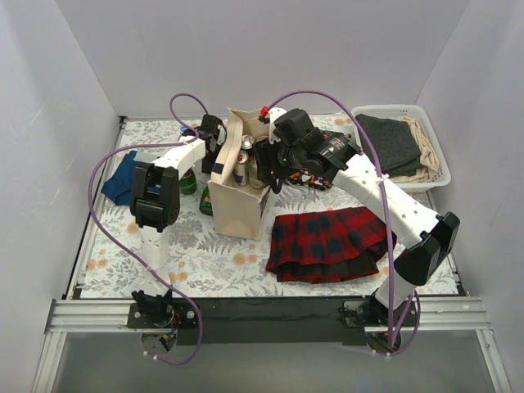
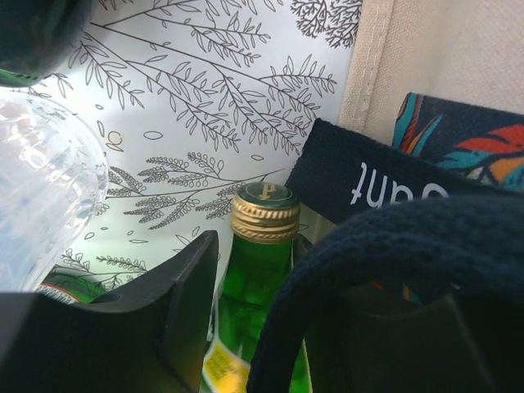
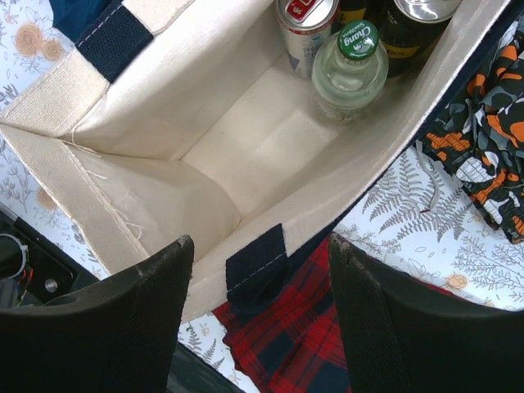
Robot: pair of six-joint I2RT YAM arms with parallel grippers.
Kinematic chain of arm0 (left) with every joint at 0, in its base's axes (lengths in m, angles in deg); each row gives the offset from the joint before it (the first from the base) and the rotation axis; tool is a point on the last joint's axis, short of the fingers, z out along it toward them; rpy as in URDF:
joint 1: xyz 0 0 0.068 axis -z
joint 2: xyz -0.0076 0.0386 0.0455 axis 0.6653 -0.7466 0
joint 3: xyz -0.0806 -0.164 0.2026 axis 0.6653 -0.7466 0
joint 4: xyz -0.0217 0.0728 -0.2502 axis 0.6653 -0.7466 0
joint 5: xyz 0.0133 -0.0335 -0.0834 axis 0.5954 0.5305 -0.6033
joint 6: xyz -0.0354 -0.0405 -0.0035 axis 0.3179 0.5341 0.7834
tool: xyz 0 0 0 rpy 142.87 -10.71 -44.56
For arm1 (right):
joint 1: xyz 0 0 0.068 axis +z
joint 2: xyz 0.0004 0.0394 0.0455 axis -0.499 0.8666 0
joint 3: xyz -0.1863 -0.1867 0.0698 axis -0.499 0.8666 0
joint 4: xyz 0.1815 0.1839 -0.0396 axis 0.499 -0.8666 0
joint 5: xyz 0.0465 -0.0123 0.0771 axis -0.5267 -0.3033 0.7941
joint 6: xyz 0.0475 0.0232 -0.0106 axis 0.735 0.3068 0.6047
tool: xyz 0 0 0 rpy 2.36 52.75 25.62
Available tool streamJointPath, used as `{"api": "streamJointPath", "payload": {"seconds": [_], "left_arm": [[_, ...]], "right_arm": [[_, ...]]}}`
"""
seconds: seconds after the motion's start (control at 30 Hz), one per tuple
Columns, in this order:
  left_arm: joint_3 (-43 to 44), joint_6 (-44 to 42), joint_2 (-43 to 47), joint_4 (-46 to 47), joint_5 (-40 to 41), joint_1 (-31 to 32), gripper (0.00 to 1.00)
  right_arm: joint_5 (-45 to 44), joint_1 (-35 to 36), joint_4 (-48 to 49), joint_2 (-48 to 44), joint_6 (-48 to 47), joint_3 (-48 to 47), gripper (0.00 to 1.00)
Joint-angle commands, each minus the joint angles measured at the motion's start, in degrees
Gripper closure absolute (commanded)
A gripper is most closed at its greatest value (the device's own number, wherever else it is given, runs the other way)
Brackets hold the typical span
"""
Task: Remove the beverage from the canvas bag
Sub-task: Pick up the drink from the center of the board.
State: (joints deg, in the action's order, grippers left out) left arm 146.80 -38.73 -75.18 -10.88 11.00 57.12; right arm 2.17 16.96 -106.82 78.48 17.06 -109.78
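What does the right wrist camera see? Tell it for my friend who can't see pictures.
Looking down into an open cream bag: a clear bottle with a green cap and some cans stand bunched at its far end, and the rest of its floor is bare. Two black jaws stand open near the bag's near rim, with a red plaid cloth outside it.

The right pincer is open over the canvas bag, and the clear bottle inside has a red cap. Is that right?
Not quite. The clear bottle in the canvas bag has a green cap, not a red one; the right wrist view shows it. The right pincer is indeed open over the bag.
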Motion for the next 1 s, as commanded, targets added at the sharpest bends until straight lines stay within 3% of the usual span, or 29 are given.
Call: {"api": "streamJointPath", "payload": {"seconds": [0.0,0.37,0.5,0.63,0.97], "left_arm": [[1.3,0.2,-2.3,-0.7,0.2,-0.5,0.6],[1.6,0.5,-4.5,-0.3,0.9,-0.5,0.6],[1.6,0.5,-4.8,-0.3,0.1,-0.5,0.86],[1.6,0.7,-3.6,0.0,-0.1,-0.5,1.0],[2.6,1.4,2.9,-0.2,0.2,-0.5,1.0]], "right_arm": [[0.8,-0.1,0.6,0.3,0.2,-2.4,0.28],[1.3,-0.1,0.5,1.3,0.1,-3.0,0.28],[1.3,-0.1,0.5,1.5,0.0,-3.0,0.28],[1.3,-0.1,0.6,1.5,0.0,-2.9,0.28],[1.4,-0.2,0.5,1.5,0.1,-2.8,0.28]]}}
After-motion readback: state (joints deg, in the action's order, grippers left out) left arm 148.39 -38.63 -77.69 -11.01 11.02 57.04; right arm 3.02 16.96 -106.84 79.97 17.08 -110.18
